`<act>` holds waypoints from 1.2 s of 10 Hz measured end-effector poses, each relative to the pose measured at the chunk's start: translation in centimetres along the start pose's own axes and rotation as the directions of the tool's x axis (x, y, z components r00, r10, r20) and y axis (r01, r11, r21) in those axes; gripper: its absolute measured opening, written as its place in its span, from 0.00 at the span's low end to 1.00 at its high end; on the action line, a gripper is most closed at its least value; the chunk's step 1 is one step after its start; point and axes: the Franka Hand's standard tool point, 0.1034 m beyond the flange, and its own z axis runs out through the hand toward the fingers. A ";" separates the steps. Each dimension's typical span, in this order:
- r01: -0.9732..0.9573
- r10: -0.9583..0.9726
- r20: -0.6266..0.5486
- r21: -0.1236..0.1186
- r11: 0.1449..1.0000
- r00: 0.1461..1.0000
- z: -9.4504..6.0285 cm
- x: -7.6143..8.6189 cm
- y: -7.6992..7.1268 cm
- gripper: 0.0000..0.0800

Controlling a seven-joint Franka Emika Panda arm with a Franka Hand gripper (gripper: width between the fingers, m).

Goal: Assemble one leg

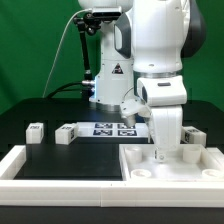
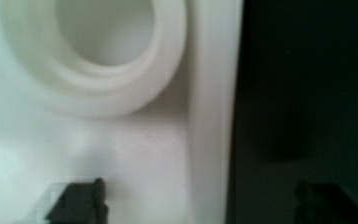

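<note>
Small white legs with black-and-white tags lie on the black table: one (image 1: 36,131) at the exterior view's left, one (image 1: 66,135) beside it, and another (image 1: 195,136) at the right behind the arm. My gripper (image 1: 160,152) points straight down at the far rim of the large white square tray-like part (image 1: 200,166). In the wrist view my gripper (image 2: 199,203) is open; its dark fingertips (image 2: 78,201) straddle the white part's edge (image 2: 149,150), one over white plastic, one over black table. A raised round ring (image 2: 114,60) on the part is close by. No leg shows in the wrist view.
The marker board (image 1: 112,128) lies flat at the middle back, in front of the robot base. A long white L-shaped fence (image 1: 30,165) runs along the front left of the table.
</note>
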 end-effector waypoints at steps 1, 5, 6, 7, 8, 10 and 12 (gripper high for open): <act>0.000 0.000 0.000 0.000 1.000 1.000 0.0 0.0 0.0 0.77; -0.001 0.001 0.000 0.000 1.000 1.000 0.0 0.0 0.0 0.81; -0.001 0.001 0.000 0.000 1.000 1.000 0.0 0.0 0.0 0.81; -0.027 0.027 0.001 -0.004 1.000 1.000 -0.3 0.2 -0.1 0.81; -0.060 0.060 0.009 -0.018 0.998 0.998 -1.7 0.7 -0.7 0.81; -0.128 0.129 0.020 -0.034 0.991 0.991 -3.4 2.0 -2.4 0.81; -0.188 0.189 0.021 -0.039 0.981 0.982 -4.0 3.7 -3.3 0.81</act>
